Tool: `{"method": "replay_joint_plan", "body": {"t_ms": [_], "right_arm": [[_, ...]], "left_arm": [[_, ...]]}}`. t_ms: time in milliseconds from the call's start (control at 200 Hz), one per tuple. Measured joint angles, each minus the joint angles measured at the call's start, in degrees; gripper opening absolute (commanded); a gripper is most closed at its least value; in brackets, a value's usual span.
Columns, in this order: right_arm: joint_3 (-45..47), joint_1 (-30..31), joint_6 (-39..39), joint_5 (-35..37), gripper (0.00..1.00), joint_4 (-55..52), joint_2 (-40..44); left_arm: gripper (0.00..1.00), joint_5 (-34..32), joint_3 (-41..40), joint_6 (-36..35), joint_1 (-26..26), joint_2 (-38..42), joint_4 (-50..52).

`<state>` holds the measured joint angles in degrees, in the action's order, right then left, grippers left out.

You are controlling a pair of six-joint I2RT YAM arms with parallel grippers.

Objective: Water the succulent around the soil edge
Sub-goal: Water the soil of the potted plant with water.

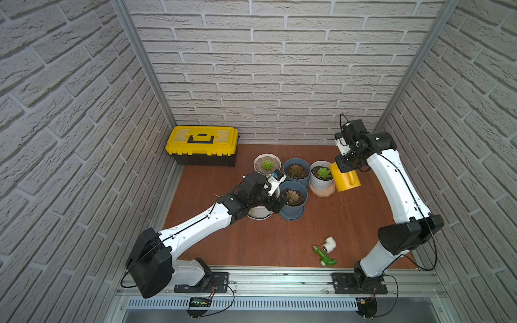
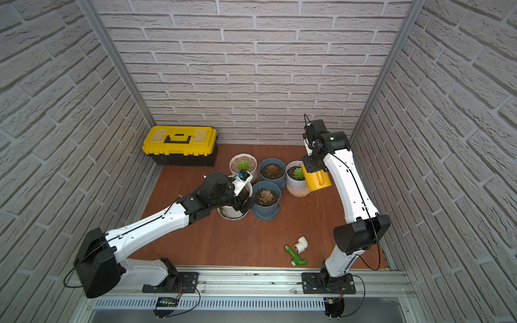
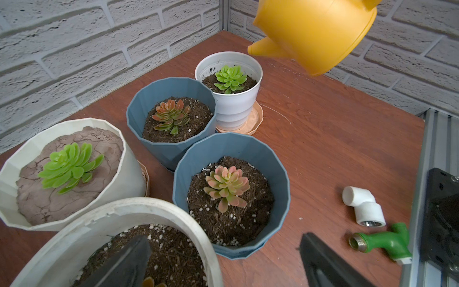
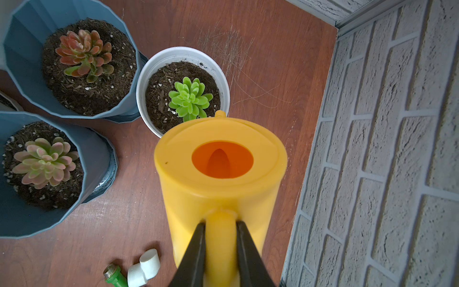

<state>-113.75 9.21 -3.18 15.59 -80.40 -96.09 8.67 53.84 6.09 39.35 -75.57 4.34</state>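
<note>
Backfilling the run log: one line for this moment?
left gripper: open, above wide white pot rim | right gripper: shut on watering can handle | spout: near small white pot | pour: none visible

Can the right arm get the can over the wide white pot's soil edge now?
Probably not: the open left gripper hovers over the rim of the wide white pot above the soil edge, and two blue pots stand between it and the right gripper's watering can.
</note>
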Motion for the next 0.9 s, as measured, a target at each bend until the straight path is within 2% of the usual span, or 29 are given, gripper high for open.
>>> {"method": "replay_joint_plan", "body": {"t_ms": [530,900], "right_arm": [[2.8,0.7,0.0,-3.0,0.03,-0.1,1.0],[2.8,3.9,0.9,-2.9,0.02,-1.8,2.5]], "left_arm": [[0.98,0.0,0.0,0.0,0.3,0.3,0.0],[0.98,0.0,0.0,0.0,0.4,0.3,0.0]]}}
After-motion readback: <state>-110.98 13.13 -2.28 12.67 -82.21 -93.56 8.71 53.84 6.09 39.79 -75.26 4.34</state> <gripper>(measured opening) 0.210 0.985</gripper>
